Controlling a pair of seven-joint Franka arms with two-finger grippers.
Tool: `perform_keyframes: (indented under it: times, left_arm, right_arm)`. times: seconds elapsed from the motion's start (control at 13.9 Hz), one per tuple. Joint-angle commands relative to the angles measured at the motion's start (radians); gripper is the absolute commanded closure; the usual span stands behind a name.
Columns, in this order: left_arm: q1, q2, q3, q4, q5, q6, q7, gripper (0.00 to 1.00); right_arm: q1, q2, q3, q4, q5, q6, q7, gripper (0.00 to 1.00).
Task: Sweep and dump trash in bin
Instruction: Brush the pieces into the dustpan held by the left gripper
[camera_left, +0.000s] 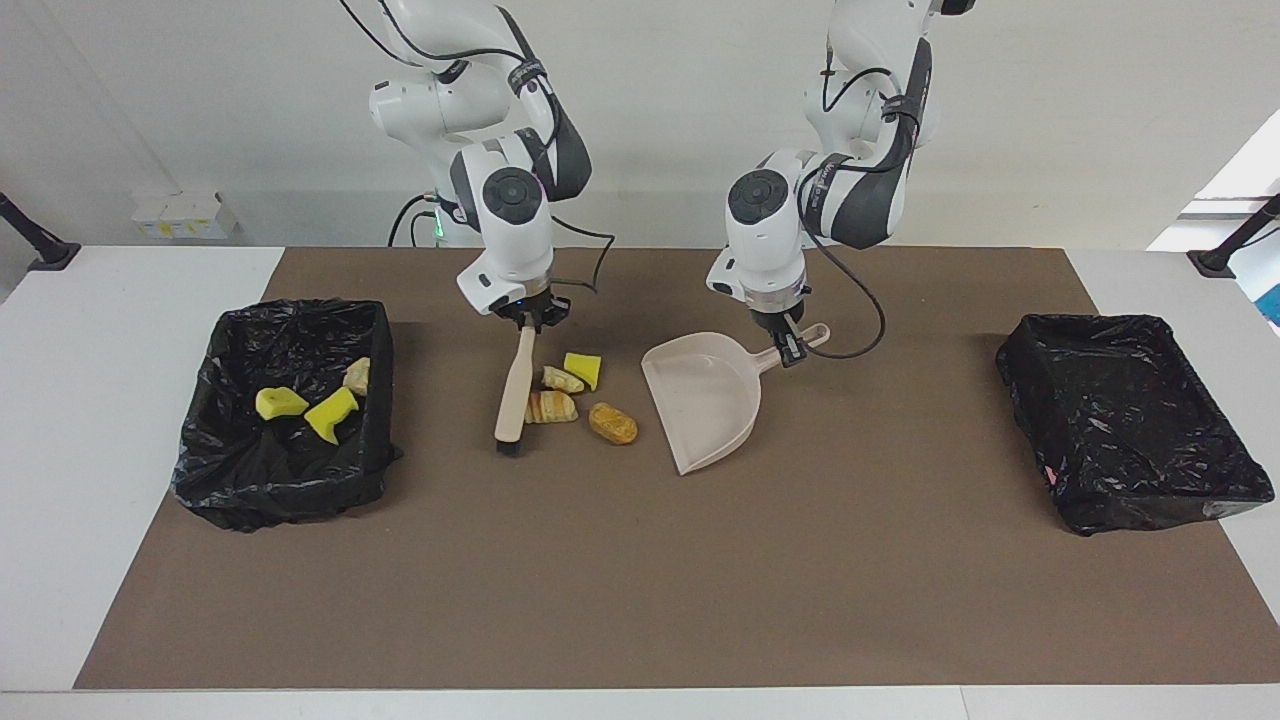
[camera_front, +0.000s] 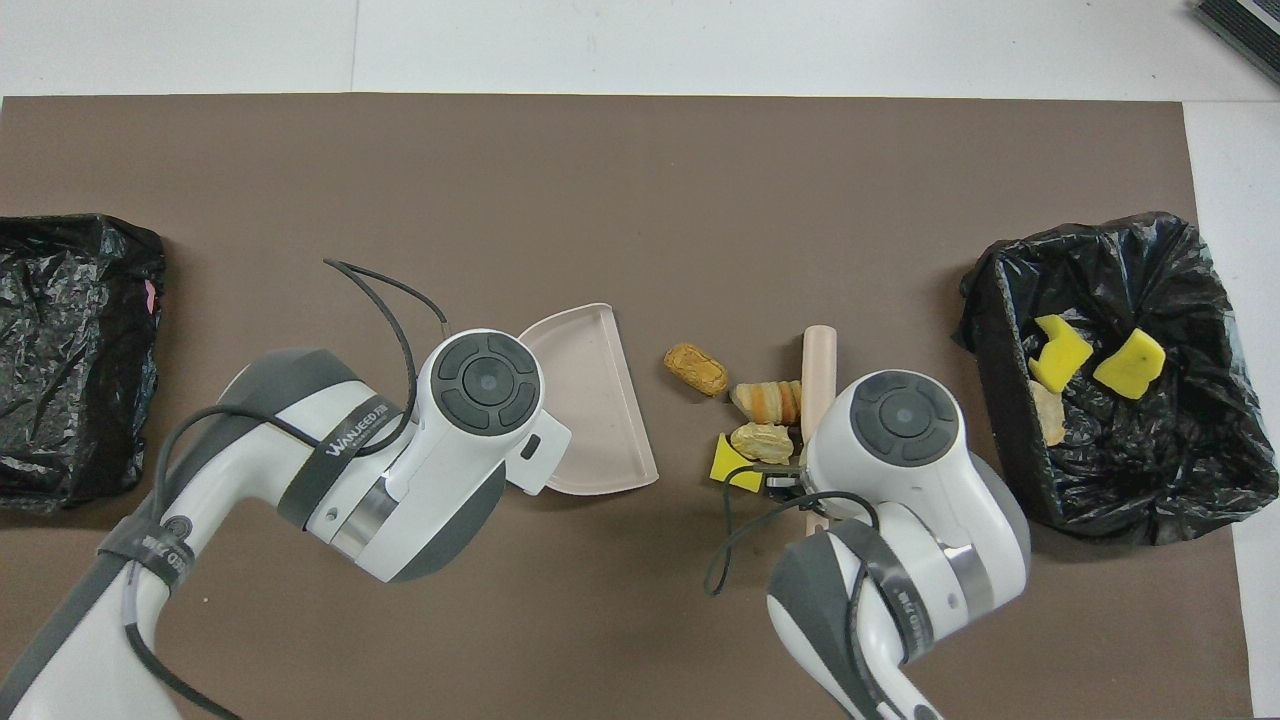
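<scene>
Four bits of trash sit together on the brown mat in the middle of the worktop (camera_left: 120, 420). One is a yellow chunk (camera_left: 584, 369), the one closest to the robots. Right by it is a small tan bread bit (camera_left: 562, 379). A stripy bread bit (camera_left: 551, 407) lies a little farther from the robots, touching or almost touching the brush. A golden-brown pastry bit (camera_left: 613, 423) lies a bit apart from the others, closest to the dustpan.

Three more bits are already in the bin (camera_left: 215, 400) at the right arm's end of the worktop. Two are yellow chunks (camera_left: 281, 402) (camera_left: 332, 414) and one is a pale tan bit (camera_left: 358, 376) up against the bin's wall.

The beige brush (camera_left: 514, 392) lies beside the trash pile, on the side toward that bin. The right claw (camera_left: 530, 318) is closed on the brush's handle end, and the bristle end rests on the mat.

The beige dustpan (camera_left: 705, 400) is tilted with its handle end held up off the mat, on the left arm's side of the trash. It touches none of the bits. Its wide mouth points toward the trash. The left claw (camera_left: 790, 350) is closed on the dustpan's handle.

A second bin (camera_left: 1130, 420) with a black bag sits at the left arm's end of the worktop, well apart from the dustpan
</scene>
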Motion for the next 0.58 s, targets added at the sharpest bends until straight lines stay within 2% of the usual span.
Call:
perform_keyframes:
  times: [0.0, 0.29, 0.5]
  left_arm:
    - [-0.043, -0.058, 0.011, -0.087, 0.019, 0.041, 0.009, 1.0]
    - [-0.049, -0.069, 0.01, -0.105, 0.019, 0.054, 0.007, 1.0]
    - [-0.043, -0.069, 0.01, -0.114, 0.018, 0.076, 0.009, 1.0]
  right_arm:
    - [0.064, 0.032, 0.003, 0.005, 0.052, 0.053, 0.028, 1.0]
    - [0.182, 0.185, 0.007, 0.171, 0.155, 0.059, 0.077, 1.0]
    - [0.234, 0.205, 0.009, 0.247, 0.187, 0.048, 0.074, 1.0]
